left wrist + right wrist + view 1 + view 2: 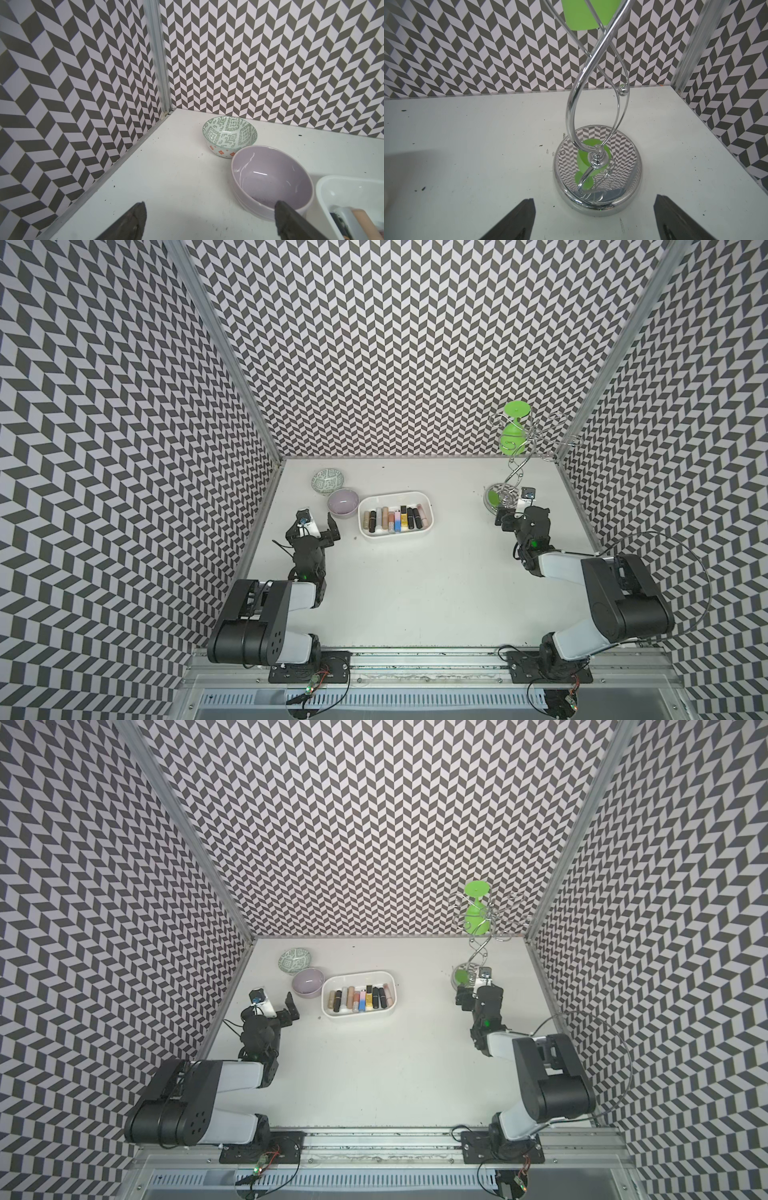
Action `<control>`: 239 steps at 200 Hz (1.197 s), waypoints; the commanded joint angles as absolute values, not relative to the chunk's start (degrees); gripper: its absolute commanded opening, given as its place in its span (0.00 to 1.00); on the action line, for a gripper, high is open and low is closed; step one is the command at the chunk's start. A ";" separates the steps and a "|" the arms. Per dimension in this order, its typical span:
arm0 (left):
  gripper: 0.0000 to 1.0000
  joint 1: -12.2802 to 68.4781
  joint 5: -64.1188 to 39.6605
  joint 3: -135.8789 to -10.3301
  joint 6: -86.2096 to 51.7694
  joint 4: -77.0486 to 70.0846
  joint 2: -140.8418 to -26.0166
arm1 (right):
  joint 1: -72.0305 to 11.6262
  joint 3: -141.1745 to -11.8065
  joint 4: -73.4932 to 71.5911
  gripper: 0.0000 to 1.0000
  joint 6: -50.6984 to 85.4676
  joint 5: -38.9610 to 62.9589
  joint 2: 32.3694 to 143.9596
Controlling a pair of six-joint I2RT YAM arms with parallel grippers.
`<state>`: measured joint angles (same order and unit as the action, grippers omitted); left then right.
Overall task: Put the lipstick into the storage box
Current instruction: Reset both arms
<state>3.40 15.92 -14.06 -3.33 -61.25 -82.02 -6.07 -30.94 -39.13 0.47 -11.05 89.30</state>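
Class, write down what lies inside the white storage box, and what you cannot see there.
Inside the storage box, lipsticks lie side by side in one row: black, beige, pink, yellow. The floor beneath them is covered; labels are too small to read.

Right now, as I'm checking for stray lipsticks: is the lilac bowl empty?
Empty: in the left wrist view the lilac bowl shows only its bare, glossy inside, with nothing lying in it.
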 commanded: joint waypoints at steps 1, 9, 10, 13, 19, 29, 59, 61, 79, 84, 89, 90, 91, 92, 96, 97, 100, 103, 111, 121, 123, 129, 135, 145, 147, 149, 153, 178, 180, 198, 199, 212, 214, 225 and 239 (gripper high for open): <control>0.99 3.69 13.35 -15.19 -1.43 -65.34 -83.72 | -5.78 -31.03 -42.91 0.94 -0.83 -10.81 89.65; 0.99 3.69 12.73 -15.37 -1.16 -65.79 -84.41 | -5.80 -30.72 -43.56 0.94 -0.92 -10.98 89.44; 0.99 3.69 12.65 -15.38 -1.15 -65.85 -84.48 | -5.80 -30.65 -43.66 0.94 -0.94 -11.03 89.41; 0.99 3.68 12.44 -15.46 -0.99 -65.93 -84.82 | -5.78 -30.44 -43.94 0.94 -1.03 -10.99 89.37; 0.99 3.69 12.14 -15.55 -0.93 -66.15 -85.42 | -5.74 -30.05 -44.78 0.94 -1.13 -10.99 89.18; 0.99 3.62 12.13 -15.82 -0.82 -66.43 -86.08 | -5.77 -29.37 -45.70 0.94 -1.36 -10.91 88.86; 0.99 3.25 11.48 -15.70 -1.23 -67.21 -86.77 | -5.81 -25.63 -52.27 0.94 -2.02 -11.05 88.07; 0.99 3.25 11.40 -15.55 -1.14 -67.49 -86.86 | -5.85 -25.46 -52.53 0.94 -2.02 -11.11 88.05; 0.99 3.28 10.90 -14.86 -0.81 -69.39 -87.64 | -5.89 -24.20 -54.54 0.94 -1.93 -11.57 87.75; 0.99 3.17 10.88 -14.85 -0.80 -69.39 -87.69 | -5.91 -23.75 -55.16 0.94 -1.93 -11.59 87.63; 0.99 3.16 10.79 -14.85 -0.88 -69.36 -87.65 | -5.87 -23.21 -55.98 0.94 -1.93 -11.54 87.39; 0.99 3.16 10.80 -14.85 -0.88 -69.35 -87.64 | -5.88 -23.12 -56.12 0.94 -1.93 -11.53 87.33; 0.99 3.16 10.76 -14.85 -0.88 -69.35 -87.68 | -5.88 -22.94 -56.36 0.94 -1.93 -11.56 87.30; 0.99 3.12 10.79 -14.85 -0.92 -69.35 -87.70 | -5.89 -22.77 -56.57 0.94 -1.93 -11.58 87.29; 0.99 3.10 10.75 -14.73 -0.89 -69.55 -87.72 | -5.89 -22.35 -57.31 0.94 -1.93 -11.48 87.11; 0.99 3.09 10.74 -14.66 -0.89 -69.62 -87.76 | -5.89 -22.25 -57.48 0.94 -1.93 -11.45 87.10; 0.99 3.13 10.72 -14.49 -0.89 -70.08 -87.86 | -5.89 -21.91 -58.01 0.94 -2.00 -11.43 86.97; 0.99 3.09 10.60 -14.24 -0.87 -70.65 -87.95 | -5.87 -21.60 -58.39 0.94 -2.02 -11.38 86.82; 0.99 3.11 10.26 -13.66 -0.57 -71.79 -87.98 | -5.89 -20.73 -59.55 0.94 -2.02 -11.28 86.45; 0.99 3.13 9.77 -13.34 -0.46 -72.15 -87.86 | -5.89 -19.93 -60.91 0.94 -2.11 -11.18 86.21; 0.99 3.13 9.72 -13.22 -0.40 -72.40 -87.88 | -5.89 -19.77 -61.08 0.94 -2.06 -11.21 86.15; 0.99 3.15 9.59 -12.93 -0.35 -72.85 -87.82 | -5.89 -19.48 -61.53 0.94 -2.11 -11.32 86.01; 0.99 3.14 9.44 -12.68 -0.34 -73.17 -87.64 | -5.89 -19.15 -61.96 0.94 -2.11 -11.34 85.94; 0.99 3.15 8.66 -11.99 0.03 -74.36 -87.56 | -5.89 -18.61 -62.86 0.95 -2.11 -11.21 85.83; 0.99 3.16 8.40 -11.79 0.07 -74.71 -87.61 | -5.84 -18.45 -63.02 0.95 -2.18 -11.11 85.73; 0.99 3.12 8.12 -11.54 0.22 -75.10 -87.51 | -5.88 -18.32 -63.19 0.95 -2.19 -11.04 85.75; 0.99 3.22 7.58 -10.97 0.52 -75.91 -87.37 | -5.89 -18.08 -63.61 0.95 -2.28 -10.99 85.61; 0.99 3.02 6.51 -8.53 0.89 -80.33 -87.08 | -5.89 -16.64 -65.90 0.95 -2.67 -10.17 85.33; 0.99 3.00 6.51 -8.53 0.88 -80.33 -87.14 | -5.91 -16.42 -66.20 0.95 -2.71 -10.01 85.34; 0.99 2.49 6.69 -9.15 0.29 -79.85 -87.49 | -5.93 -14.65 -68.82 0.94 -3.25 -8.82 84.91; 0.99 2.43 6.64 -9.19 0.23 -79.74 -87.47 | -5.91 -14.62 -68.91 0.94 -3.25 -8.72 84.90; 0.99 1.79 6.87 -11.33 -0.53 -76.74 -88.05 | -5.79 -14.02 -69.92 0.94 -3.30 -8.14 85.13; 0.99 1.70 7.04 -11.80 -0.81 -75.90 -88.15 | -5.80 -14.01 -69.95 0.94 -3.26 -7.99 85.20; 0.99 0.89 7.56 -14.33 -2.22 -71.52 -88.65 | -5.63 -14.36 -70.03 0.94 -3.18 -7.56 86.00; 0.99 1.02 7.73 -14.09 -1.85 -72.85 -89.16 | -5.32 -15.07 -70.00 0.94 -2.69 -7.58 87.28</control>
<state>1.67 7.77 -12.19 -0.93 -74.41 -88.23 -5.85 -14.41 -65.14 -2.59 -8.84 86.26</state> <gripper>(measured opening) 0.990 0.938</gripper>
